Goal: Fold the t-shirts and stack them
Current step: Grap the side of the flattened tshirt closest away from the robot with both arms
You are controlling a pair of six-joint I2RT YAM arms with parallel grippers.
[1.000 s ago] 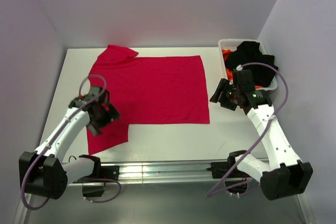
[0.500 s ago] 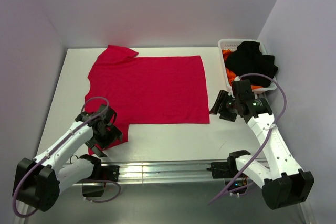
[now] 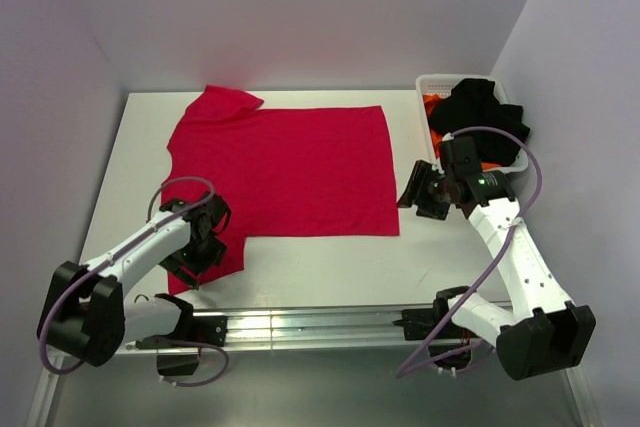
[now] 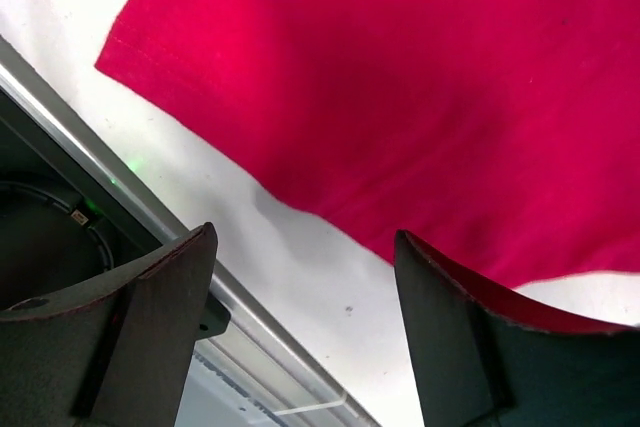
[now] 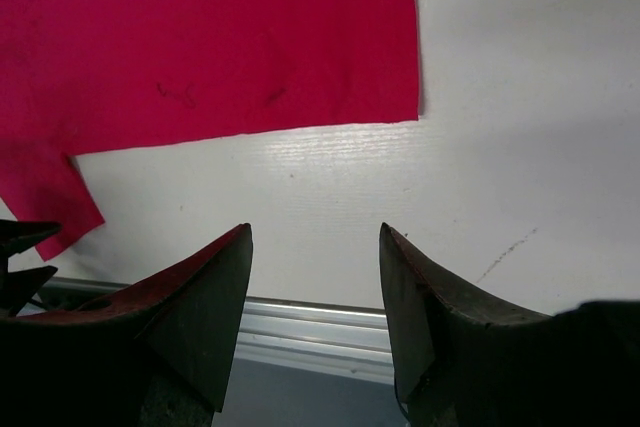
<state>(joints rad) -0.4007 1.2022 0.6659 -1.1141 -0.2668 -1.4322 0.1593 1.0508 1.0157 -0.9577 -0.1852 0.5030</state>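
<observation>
A crimson-red t-shirt [image 3: 285,167] lies spread flat on the white table, one sleeve at the far left and the other at the near left. My left gripper [image 3: 200,245] hovers over the near-left sleeve, by the table's front edge. In the left wrist view the left gripper [image 4: 305,247] is open, with bare table between its fingers and the red sleeve hem [image 4: 400,77] just beyond. My right gripper [image 3: 425,190] hangs open just right of the shirt's right edge. The right wrist view shows the right gripper [image 5: 315,237] over bare table, the red shirt [image 5: 200,37] ahead.
A white lattice basket [image 3: 440,78] stands at the back right, holding a black t-shirt [image 3: 480,112] and an orange one [image 3: 432,104]. A metal rail [image 3: 300,325] runs along the table's near edge. Walls close in the left, right and far sides.
My left gripper has swung from the shirt's left side down to the near-left sleeve, and its jaws have narrowed somewhat. The right gripper shifted only slightly.
</observation>
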